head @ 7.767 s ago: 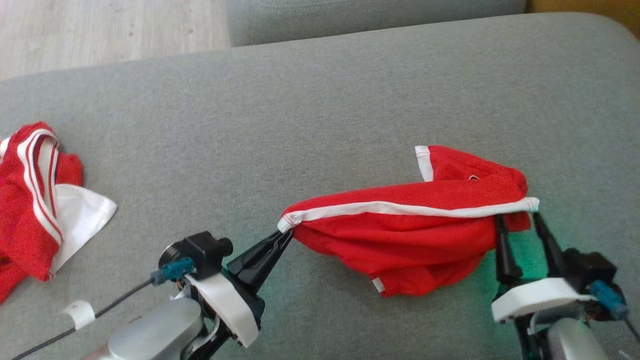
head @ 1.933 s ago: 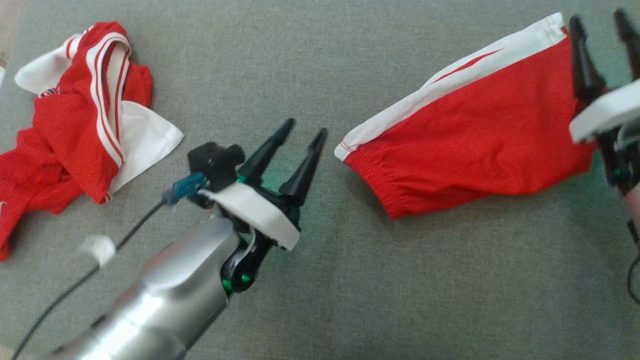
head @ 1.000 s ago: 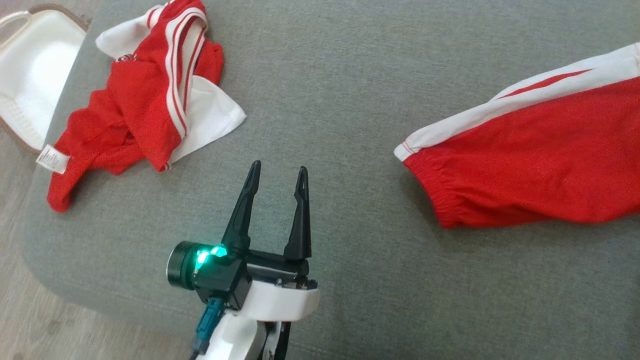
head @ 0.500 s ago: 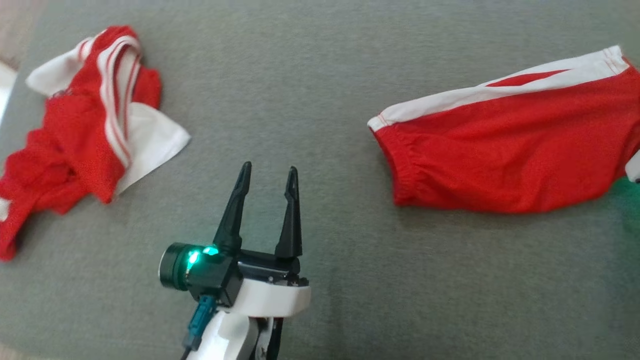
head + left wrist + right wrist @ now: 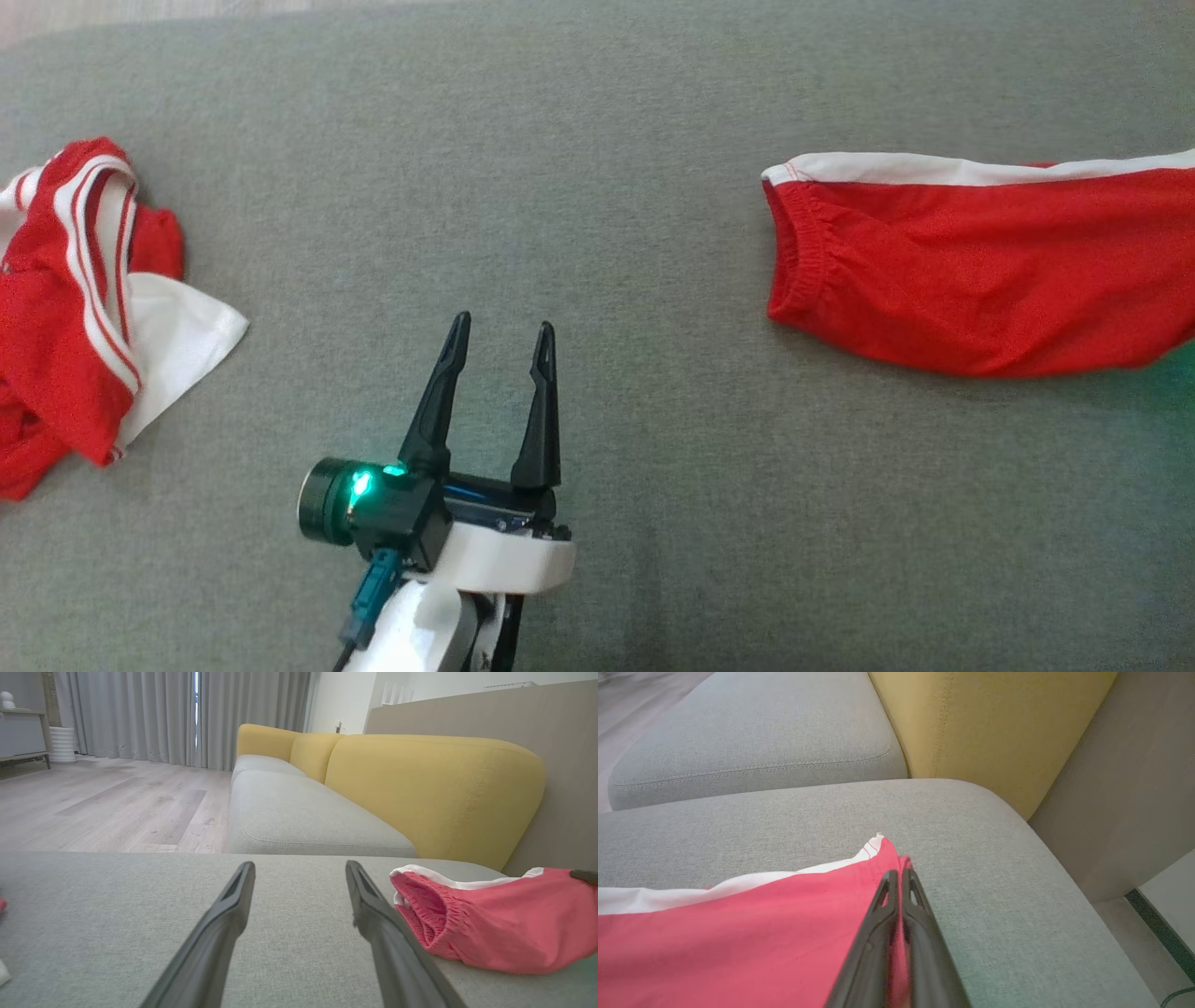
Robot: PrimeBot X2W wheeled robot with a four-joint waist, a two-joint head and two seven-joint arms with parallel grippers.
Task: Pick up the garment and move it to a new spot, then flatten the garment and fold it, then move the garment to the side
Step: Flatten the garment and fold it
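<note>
Pinching the red garment (image 5: 738, 938) at frame right, right gripper (image 5: 899, 873) was clamped on its corner; left gripper (image 5: 502, 325) fingers stood apart, lower left.

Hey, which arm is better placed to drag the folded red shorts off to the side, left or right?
Right. The right claw is shut on a corner of the red shorts, pinching the fabric. The left claw hangs open over the grey cushion, apart from the shorts.
</note>
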